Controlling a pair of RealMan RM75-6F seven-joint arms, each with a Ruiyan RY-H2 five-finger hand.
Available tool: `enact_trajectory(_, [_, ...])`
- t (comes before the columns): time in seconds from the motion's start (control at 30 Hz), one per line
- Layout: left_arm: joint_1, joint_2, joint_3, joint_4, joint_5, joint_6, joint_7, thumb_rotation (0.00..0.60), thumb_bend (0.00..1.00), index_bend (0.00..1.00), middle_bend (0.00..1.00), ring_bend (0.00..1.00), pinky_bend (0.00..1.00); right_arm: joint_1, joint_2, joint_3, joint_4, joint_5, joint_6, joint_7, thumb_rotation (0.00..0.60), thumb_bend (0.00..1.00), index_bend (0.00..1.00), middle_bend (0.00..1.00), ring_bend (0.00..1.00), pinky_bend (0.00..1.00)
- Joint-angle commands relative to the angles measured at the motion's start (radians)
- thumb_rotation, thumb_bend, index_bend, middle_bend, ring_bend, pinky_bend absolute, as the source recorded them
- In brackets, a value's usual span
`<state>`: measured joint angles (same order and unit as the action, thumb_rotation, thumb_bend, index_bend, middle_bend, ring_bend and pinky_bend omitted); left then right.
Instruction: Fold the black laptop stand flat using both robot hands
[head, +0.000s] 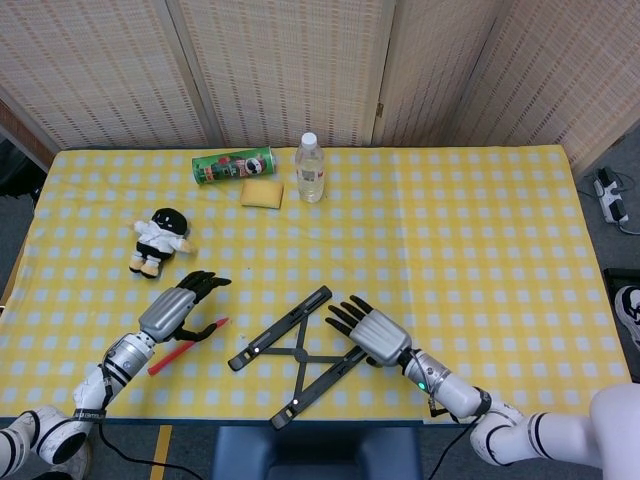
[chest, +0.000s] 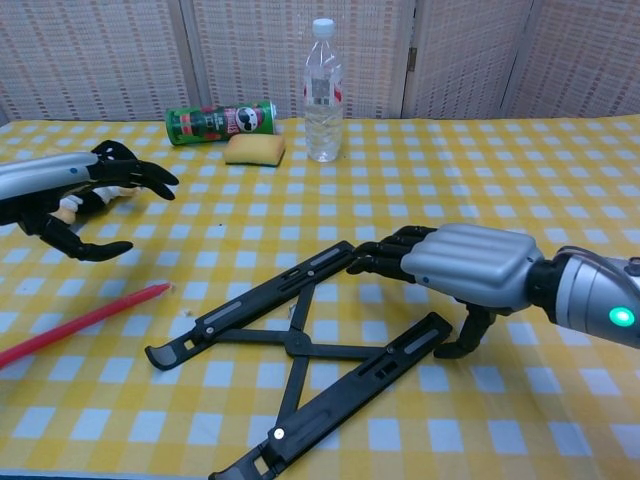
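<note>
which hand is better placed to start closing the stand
The right hand, probably. It hovers over the laptop stand, fingertips at the far rail's end and thumb beside the near rail. The left hand hangs open above the red pen, off to the stand's side.

The robot's right hand (chest: 462, 268) wore a ribbed silver-grey shell over its back, with black jointed fingers (chest: 385, 256). A green light (chest: 621, 317) glowed on the silver wrist at its 3 o'clock side, ringed by a black band. The left hand (head: 170, 310) matched it: silver back, black fingers, a banded silver forearm leading into white arm casing (head: 50, 432).
</note>
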<state>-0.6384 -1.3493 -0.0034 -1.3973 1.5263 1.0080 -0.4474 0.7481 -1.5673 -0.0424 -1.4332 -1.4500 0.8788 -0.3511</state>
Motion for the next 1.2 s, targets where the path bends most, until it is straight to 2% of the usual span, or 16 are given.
enact_trajectory(0.03, [0.001, 0.002, 0.000, -0.001, -0.001, 0.000, -0.001, 0.600, 0.43, 0.16, 0.19, 0.09, 0.00, 0.010, -0.027, 0.018, 0.029, -0.002, -0.005, -0.018, 0.588, 0.23, 0.00, 0.00, 0.00, 0.00])
enact_trajectory(0.33, [0.006, 0.005, 0.004, -0.003, 0.000, -0.003, 0.004, 0.600, 0.43, 0.16, 0.19, 0.09, 0.00, 0.060, -0.117, 0.101, 0.131, 0.025, -0.022, -0.051, 0.589, 0.23, 0.00, 0.00, 0.00, 0.00])
enact_trajectory(0.6, [0.006, 0.010, 0.007, -0.002, 0.001, -0.011, 0.019, 0.600, 0.43, 0.16, 0.19, 0.09, 0.00, 0.144, -0.214, 0.197, 0.278, 0.095, -0.079, -0.101, 0.589, 0.23, 0.00, 0.00, 0.00, 0.00])
enact_trajectory(0.7, [0.000, 0.011, 0.006, 0.003, 0.008, -0.014, 0.034, 0.600, 0.43, 0.17, 0.19, 0.09, 0.00, 0.164, -0.213, 0.216, 0.293, 0.107, -0.088, -0.109, 0.588, 0.23, 0.00, 0.00, 0.00, 0.00])
enact_trajectory(0.83, [-0.016, 0.007, 0.005, 0.019, 0.030, -0.017, 0.075, 0.600, 0.43, 0.17, 0.19, 0.09, 0.00, 0.162, -0.138, 0.218, 0.223, 0.106, -0.079, -0.129, 0.588, 0.23, 0.00, 0.00, 0.00, 0.00])
enact_trajectory(0.93, [-0.038, -0.014, 0.007, 0.056, 0.061, -0.022, 0.141, 0.600, 0.43, 0.17, 0.19, 0.09, 0.00, 0.147, -0.064, 0.226, 0.120, 0.117, -0.057, -0.134, 0.588, 0.23, 0.00, 0.00, 0.00, 0.00])
enact_trajectory(1.07, [-0.071, -0.067, 0.006, 0.127, 0.100, -0.028, 0.244, 0.600, 0.42, 0.17, 0.19, 0.09, 0.00, 0.127, 0.029, 0.230, -0.037, 0.110, -0.019, -0.145, 0.587, 0.23, 0.00, 0.00, 0.00, 0.00])
enact_trajectory(1.2, [-0.102, -0.135, -0.010, 0.213, 0.137, -0.001, 0.307, 0.600, 0.36, 0.17, 0.18, 0.08, 0.00, 0.109, 0.095, 0.222, -0.152, 0.108, 0.012, -0.172, 0.589, 0.23, 0.00, 0.00, 0.00, 0.00])
